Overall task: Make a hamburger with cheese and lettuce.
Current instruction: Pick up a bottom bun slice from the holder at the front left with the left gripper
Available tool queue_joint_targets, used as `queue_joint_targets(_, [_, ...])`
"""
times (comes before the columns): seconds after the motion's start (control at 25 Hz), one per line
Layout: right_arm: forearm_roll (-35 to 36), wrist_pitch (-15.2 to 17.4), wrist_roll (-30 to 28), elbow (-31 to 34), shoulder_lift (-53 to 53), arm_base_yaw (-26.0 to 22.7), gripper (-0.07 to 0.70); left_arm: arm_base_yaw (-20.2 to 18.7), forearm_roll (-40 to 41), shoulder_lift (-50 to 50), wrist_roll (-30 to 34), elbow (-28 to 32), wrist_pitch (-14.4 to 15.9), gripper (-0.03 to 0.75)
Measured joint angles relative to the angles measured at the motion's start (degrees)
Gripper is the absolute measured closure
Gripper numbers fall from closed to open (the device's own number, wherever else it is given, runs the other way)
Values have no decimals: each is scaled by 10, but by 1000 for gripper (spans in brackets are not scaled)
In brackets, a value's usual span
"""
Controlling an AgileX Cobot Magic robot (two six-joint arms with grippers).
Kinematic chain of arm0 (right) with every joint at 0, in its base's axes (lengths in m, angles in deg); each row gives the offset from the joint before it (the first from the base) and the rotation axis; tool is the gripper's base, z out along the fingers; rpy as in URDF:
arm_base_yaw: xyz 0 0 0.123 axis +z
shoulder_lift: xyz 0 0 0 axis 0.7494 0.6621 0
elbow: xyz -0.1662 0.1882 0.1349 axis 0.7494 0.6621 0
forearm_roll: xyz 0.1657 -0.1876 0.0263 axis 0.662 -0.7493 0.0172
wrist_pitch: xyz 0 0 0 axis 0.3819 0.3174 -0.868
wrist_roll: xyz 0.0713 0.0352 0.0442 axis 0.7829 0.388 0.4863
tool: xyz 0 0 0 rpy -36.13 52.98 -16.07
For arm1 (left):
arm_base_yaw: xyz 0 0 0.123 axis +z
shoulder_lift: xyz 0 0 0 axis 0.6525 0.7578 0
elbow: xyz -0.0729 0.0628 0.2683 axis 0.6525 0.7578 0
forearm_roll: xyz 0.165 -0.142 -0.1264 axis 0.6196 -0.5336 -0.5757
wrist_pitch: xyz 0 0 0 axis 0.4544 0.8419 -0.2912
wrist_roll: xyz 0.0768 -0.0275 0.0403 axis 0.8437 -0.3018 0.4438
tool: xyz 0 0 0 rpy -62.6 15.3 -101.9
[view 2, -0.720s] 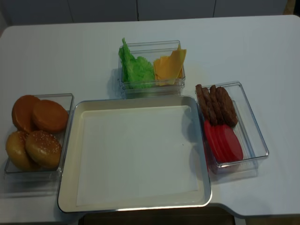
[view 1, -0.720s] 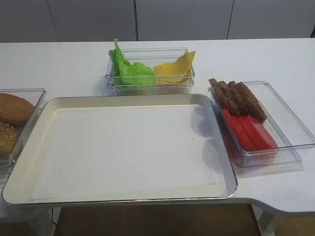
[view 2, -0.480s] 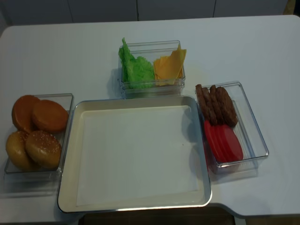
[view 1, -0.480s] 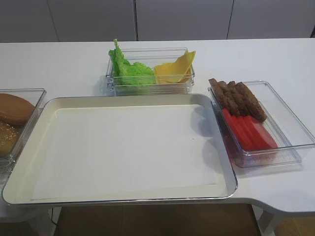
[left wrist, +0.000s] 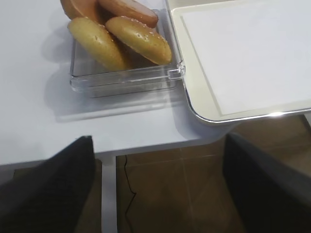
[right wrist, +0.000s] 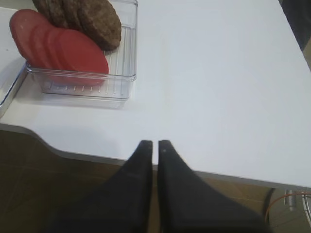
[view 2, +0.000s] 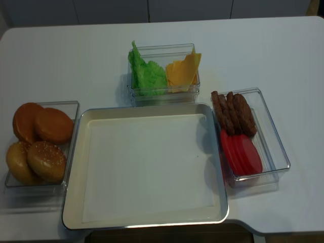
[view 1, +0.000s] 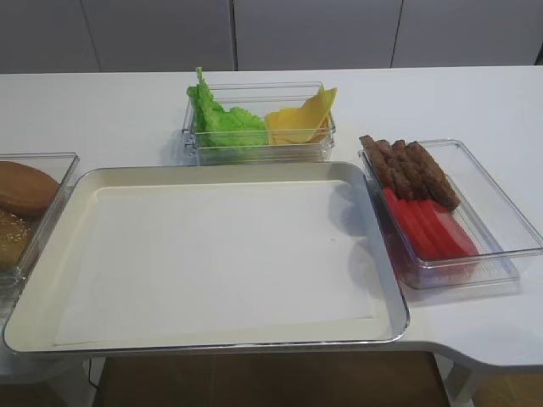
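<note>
Behind the metal tray (view 2: pixel 71 167), lettuce (view 2: pixel 144 76) and cheese (view 2: pixel 181 71) share one clear bin. Left gripper (left wrist: pixel 155 189) gapes wide off the table edge; right gripper (right wrist: pixel 154 145) is clenched, empty.

White table (view 2: pixel 76 61) with metal tray (view 2: pixel 71 167) at centre, lined with white paper (view 2: pixel 147 167). Clear bin (view 2: pixel 162 49) just behind tray. Right of tray, clear box (view 2: pixel 276 147) holding brown patties (view 2: pixel 234 112) at the far end and overlapping tomato slices (view 2: pixel 242 154) nearer. Clear tub (view 2: pixel 71 106) left of tray.
</note>
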State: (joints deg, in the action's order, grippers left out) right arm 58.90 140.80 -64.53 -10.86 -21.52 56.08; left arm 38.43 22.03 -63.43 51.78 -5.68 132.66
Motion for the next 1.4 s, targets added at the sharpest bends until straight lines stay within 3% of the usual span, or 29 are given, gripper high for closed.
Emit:
queue_joint_targets(0.68, [0, 0, -1, 0, 0, 0, 584, 0, 8, 0, 0, 0, 0, 105])
queue_joint_targets(0.92, [0, 0, -1, 0, 0, 0, 584, 0, 12, 2, 0, -9, 25, 105])
queue_joint_targets(1.08, [0, 0, -1, 0, 0, 0, 584, 0, 12, 56, 0, -17, 47, 105])
queue_joint_targets(1.4, [0, 0, -1, 0, 0, 0, 584, 0, 12, 143, 15, -41, 47, 106])
